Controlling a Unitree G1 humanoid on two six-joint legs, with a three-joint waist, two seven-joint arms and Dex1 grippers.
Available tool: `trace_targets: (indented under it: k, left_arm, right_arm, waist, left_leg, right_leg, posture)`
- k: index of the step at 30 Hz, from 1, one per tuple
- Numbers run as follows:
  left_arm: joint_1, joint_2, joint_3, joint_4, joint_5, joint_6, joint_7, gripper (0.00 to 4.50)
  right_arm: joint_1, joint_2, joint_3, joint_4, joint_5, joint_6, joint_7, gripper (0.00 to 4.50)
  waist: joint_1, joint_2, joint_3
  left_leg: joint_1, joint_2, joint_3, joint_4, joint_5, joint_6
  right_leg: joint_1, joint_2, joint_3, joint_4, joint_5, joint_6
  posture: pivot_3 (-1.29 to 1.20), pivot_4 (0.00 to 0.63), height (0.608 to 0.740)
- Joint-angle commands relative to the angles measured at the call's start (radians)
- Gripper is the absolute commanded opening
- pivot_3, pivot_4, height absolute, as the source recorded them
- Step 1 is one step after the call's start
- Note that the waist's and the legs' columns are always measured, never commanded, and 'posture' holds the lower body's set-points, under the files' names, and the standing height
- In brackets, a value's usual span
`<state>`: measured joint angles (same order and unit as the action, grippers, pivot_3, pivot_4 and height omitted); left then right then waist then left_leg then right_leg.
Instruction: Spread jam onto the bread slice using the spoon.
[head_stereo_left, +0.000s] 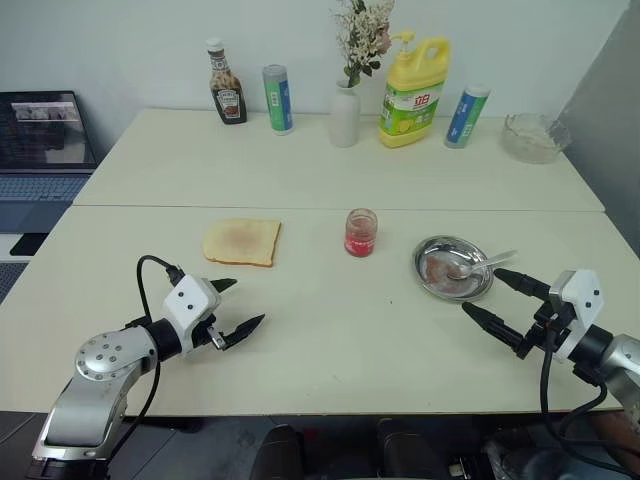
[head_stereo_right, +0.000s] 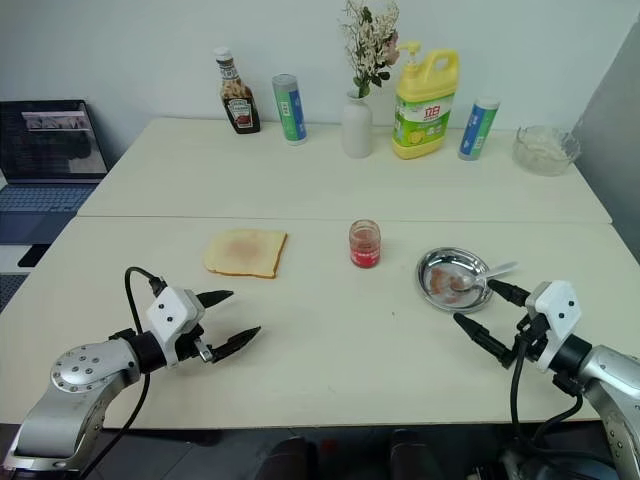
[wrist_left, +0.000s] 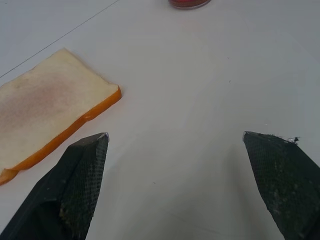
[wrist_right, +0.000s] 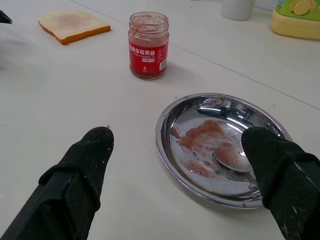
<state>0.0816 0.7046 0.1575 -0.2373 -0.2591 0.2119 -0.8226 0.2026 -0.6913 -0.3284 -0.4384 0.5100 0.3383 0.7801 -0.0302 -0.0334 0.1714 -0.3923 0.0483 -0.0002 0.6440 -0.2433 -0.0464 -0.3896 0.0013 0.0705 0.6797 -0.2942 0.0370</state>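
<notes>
Both claws open, empty: left claw (head_stereo_left: 232, 306), right claw (head_stereo_left: 500, 299). Spoon (head_stereo_left: 478, 265) rests in dish (head_stereo_left: 432, 282) at 11 o'clock of the right claw; pinch its handle. Jam (head_stereo_left: 360, 232) mid-tabletop, bread (head_stereo_left: 242, 242) at its 9 o'clock.

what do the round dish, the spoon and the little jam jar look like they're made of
Round shiny dish: polished metal, probably steel, mirror-like reflections. Small silver spoon lying in it: same bright metal. Small clear jar with red label: apparently glass, since the red jam shows through the wall.

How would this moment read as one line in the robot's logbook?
left gripper: open, empty | right gripper: open, empty | spoon: in steel dish | bread slice: flat on table
</notes>
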Motion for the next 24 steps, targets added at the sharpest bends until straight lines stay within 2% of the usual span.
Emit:
trace_targets:
  k: [1,10,16,24]
  left_arm:
    - [0.002,0.014,0.023,-0.036,-0.009,-0.002,0.000,4.50]
    - [0.014,0.009,0.013,-0.084,0.003,0.056,0.041,4.50]
    - [0.010,-0.041,0.052,-0.091,-0.078,0.011,0.026,4.50]
    - [-0.024,-0.081,0.082,-0.031,-0.043,-0.030,0.116,4.50]
  right_arm:
    - [-0.021,-0.006,0.000,-0.039,0.004,-0.001,-0.004,4.45]
    - [-0.034,-0.007,0.020,-0.022,-0.006,-0.006,0.012,4.45]
    - [-0.031,-0.004,0.033,-0.018,-0.012,-0.016,0.022,4.45]
    - [-0.039,0.008,0.036,-0.031,-0.002,-0.012,0.024,4.45]
  waist:
    - [0.000,0.000,0.000]
    - [0.000,0.000,0.000]
    - [0.000,0.000,0.000]
    - [0.001,0.000,0.000]
  left_leg:
    - [0.000,0.000,0.000,0.000,0.000,0.000]
    - [0.000,0.000,0.000,0.000,0.000,0.000]
    - [0.000,0.000,0.000,0.000,0.000,0.000]
    - [0.000,0.000,0.000,0.000,0.000,0.000]
  right_leg:
    - [0.000,0.000,0.000,0.000,0.000,0.000]
    - [0.000,0.000,0.000,0.000,0.000,0.000]
    - [0.000,0.000,0.000,0.000,0.000,0.000]
    - [0.000,0.000,0.000,0.000,0.000,0.000]
  posture:
    - [0.00,0.150,0.740]
    - [0.00,0.150,0.740]
    - [0.00,0.150,0.740]
    - [0.00,0.150,0.740]
